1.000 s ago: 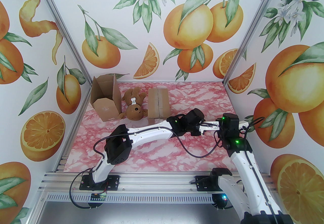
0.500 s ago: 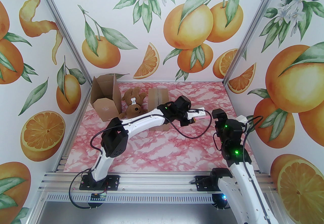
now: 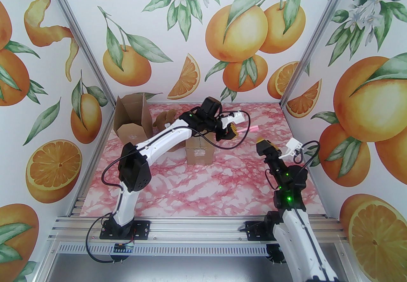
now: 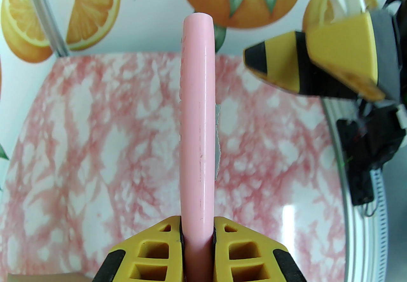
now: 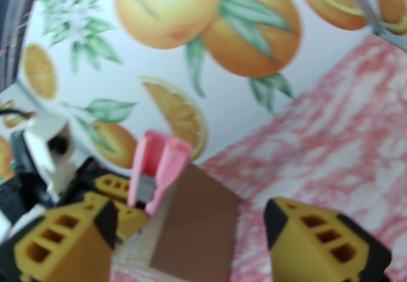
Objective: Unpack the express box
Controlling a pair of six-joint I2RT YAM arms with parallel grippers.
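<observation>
A slim, smooth pink plastic cutter (image 4: 197, 109) with a rounded tip is pinched edge-on in the left gripper (image 4: 197, 234), between ribbed yellow fingers with black tips. The gripper is raised just to the right of the far end of the sealed cardboard box (image 3: 199, 153). From the right wrist view a grey insert is seen inside the cutter's pink shell. The right gripper (image 5: 189, 212) is spread wide with nothing between its fingers (image 5: 63, 239), and is held up near the right side of the table (image 3: 203, 191), apart from the cutter. The sealed box, plain brown and rectangular with a pale patch on its near face, is stood at mid-table

A second ago the two grippers were met just in front and to the right of the box. Since then the cutter has been carried back by the left arm, and the right gripper has been opened and drawn away

An open cardboard box (image 3: 132, 139) with raised flaps is stood at the back left. A brown plush teddy bear (image 3: 163, 118) is lain between the two boxes, largely covered by the left arm, which also crosses the sealed box's far part. A black cable (image 3: 235, 144) is looped past that box's right side. The tabletop is glossy pink-and-white marble, and the walls (image 3: 190, 19) are printed with oranges and leaves
</observation>
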